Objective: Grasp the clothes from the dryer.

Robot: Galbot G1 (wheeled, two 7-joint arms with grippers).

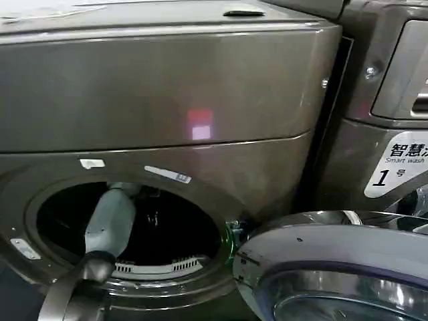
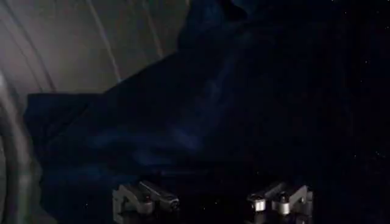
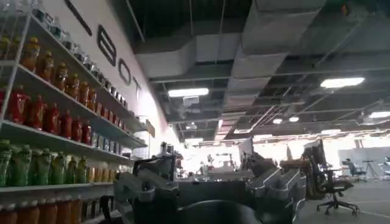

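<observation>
The left arm point(image 1: 110, 224) is reaching through the round porthole of the bronze metallic dryer point(image 1: 167, 100), at seven o'clock in the head view. The left gripper point(image 2: 213, 204) is spreading wide before soft, crumpled dark-blue clothes point(image 2: 201, 109) heaped inside the ribbed drum. The right gripper point(image 3: 210, 192) is sitting open, facing shelves of bottles point(image 3: 49, 115).

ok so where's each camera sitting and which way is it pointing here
Head view: on the robot's head, facing the bronze-brown metallic front-loading dryer with its round door swung open; the left arm reaches into the drum.
Left wrist view: inside the drum, facing dark blue clothes; the left gripper shows open, just short of the cloth.
Right wrist view: away from the dryer, facing shelves of bottled drinks and the ceiling; the right gripper shows open.
Shared: head and left wrist views both show the dryer's drum.
</observation>
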